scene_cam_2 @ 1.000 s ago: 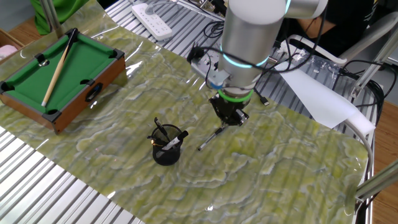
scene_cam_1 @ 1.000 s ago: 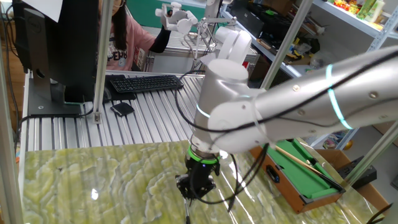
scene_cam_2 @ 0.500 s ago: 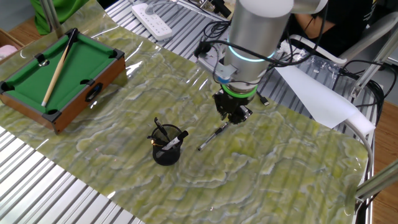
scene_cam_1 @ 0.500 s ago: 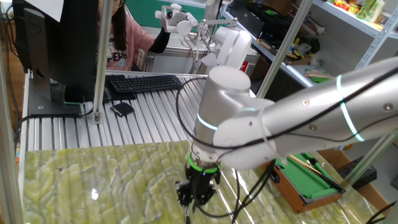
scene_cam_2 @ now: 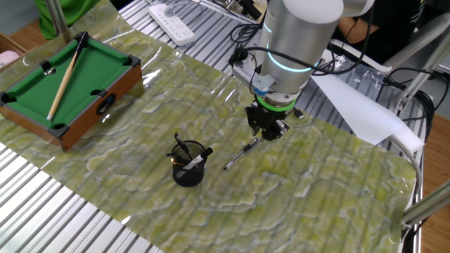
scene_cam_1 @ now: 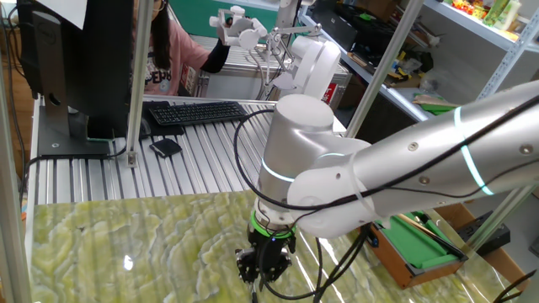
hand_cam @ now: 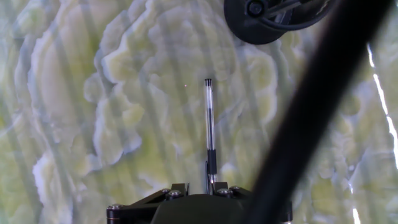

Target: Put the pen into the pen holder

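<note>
Hand view — the slim dark grey-black pen [hand_cam: 209, 134] is seen flat beside the black wire-mesh cup [hand_cam: 273, 22]; gripper [scene_cam_2: 266, 135] narrowly parted over its near end — light, stiff, roll-prone.

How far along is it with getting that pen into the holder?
Done: the hand is lowered over one end of the pen. In hand: the grasp itself; the pen lies flat on the green mat, and the fingers have not closed on it yet. Left: lifting it, carrying it to the pen holder, which already has pens inside, and dropping it in.
</note>
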Controlling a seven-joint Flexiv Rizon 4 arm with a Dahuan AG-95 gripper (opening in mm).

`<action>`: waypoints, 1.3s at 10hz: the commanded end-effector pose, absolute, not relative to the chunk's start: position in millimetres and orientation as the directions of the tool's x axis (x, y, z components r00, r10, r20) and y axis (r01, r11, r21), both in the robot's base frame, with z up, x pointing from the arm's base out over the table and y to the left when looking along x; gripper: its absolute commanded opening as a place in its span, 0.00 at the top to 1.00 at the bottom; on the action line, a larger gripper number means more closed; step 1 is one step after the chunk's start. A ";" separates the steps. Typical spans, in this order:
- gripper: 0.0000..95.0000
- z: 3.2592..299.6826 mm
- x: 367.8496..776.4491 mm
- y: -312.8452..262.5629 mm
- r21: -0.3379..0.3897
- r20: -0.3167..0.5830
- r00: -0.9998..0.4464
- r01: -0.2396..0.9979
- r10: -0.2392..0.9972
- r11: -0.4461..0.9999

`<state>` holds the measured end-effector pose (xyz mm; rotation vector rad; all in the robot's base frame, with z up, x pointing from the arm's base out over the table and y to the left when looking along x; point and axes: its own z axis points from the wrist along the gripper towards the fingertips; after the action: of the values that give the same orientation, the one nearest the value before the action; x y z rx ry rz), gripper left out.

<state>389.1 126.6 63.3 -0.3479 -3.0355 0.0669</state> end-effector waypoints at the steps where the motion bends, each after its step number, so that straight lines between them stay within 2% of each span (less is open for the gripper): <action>1: 0.80 64.0 388.0 125.5 -0.040 0.079 -0.970 0.228 0.230 0.973; 3: 0.80 62.9 388.8 124.6 -0.036 0.080 -0.972 0.220 0.222 0.975; 7: 0.80 61.1 390.3 123.0 -0.079 0.065 -0.974 0.213 0.219 0.974; 13: 0.80 60.5 390.9 123.5 -0.086 0.065 -0.967 0.241 0.247 0.967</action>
<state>389.7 123.6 60.4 -0.3775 -3.0430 0.1206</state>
